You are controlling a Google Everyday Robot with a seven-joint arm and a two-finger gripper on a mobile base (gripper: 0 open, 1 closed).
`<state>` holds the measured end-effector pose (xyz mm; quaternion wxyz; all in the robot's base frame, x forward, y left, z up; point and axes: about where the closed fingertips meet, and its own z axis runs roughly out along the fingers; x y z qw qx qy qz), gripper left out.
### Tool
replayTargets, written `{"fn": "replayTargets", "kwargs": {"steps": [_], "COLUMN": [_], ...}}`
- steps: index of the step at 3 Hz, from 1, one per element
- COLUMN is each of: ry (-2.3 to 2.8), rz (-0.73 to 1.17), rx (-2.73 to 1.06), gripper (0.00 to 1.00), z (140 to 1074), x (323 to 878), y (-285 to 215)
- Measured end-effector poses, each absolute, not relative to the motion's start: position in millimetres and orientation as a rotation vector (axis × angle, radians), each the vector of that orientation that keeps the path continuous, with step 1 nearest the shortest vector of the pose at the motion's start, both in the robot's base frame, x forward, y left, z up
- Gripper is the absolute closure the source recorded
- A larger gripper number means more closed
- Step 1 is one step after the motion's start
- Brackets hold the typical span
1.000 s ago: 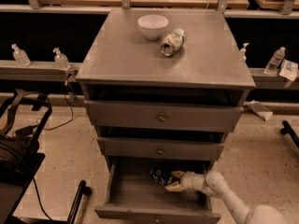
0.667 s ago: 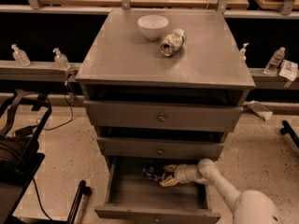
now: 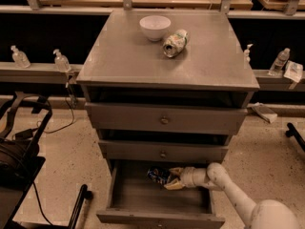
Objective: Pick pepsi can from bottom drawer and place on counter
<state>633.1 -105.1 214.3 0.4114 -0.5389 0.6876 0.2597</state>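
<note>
Small dark blue pepsi can (image 3: 157, 175) with a pale patch, lying tilted at the back of the open bottom drawer (image 3: 143, 202), pincer (image 3: 169, 178) inside the drawer just right of the can, its tips at the can, grey worktop (image 3: 124, 56) above the drawer

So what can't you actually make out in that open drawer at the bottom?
All in the camera view:
- Rear of the bottom drawer: hidden under the middle drawer.
- Its front face: cut off by the lower edge.
- Pepsi can: dim, partly covered by the gripper inside the drawer; whether it is held, I cannot tell.
- Arm: cut off at the lower right corner.
</note>
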Motion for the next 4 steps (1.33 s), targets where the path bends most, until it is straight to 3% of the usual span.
{"fn": "replayTargets", "kwargs": {"steps": [3,4], "ry": [1.768,1.757], "rz": [0.523,0.551], "rx": [-1.356,-1.381], "gripper": [1.0,1.0], "z": [277.5,279.7], "x": [583.2,568.3], "y": [-122.4,-105.2]}}
